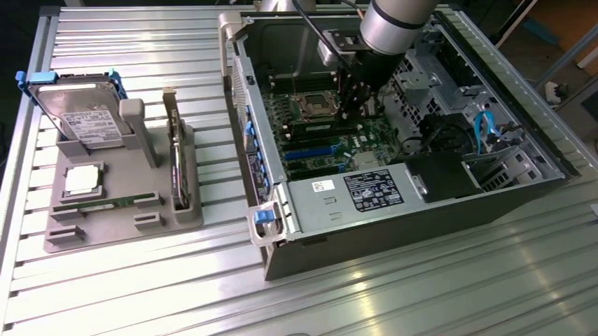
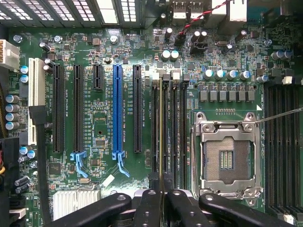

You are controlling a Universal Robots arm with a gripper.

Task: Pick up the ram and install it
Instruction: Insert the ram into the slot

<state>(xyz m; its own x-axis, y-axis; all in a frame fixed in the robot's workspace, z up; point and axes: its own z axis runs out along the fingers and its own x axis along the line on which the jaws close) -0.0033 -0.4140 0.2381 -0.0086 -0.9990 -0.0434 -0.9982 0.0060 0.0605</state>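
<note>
Pickup's done: the pincer (image 2: 163,195) is clamped on the ram (image 2: 161,132), which runs edge-on straight out from between its fingers. They're down inside the computer case (image 1: 374,238), with the stick lined up along the memory slots (image 2: 176,127) directly beneath the pincer, the empty processor socket (image 2: 227,158) just off to one side. Whether it's pressed fully home, I can't tell; the seating looks unfinished to me.

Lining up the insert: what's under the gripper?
The ram, edge-on in the shut gripper, above black memory slots beside the empty CPU socket. The slot beneath the ram is covered.
</note>
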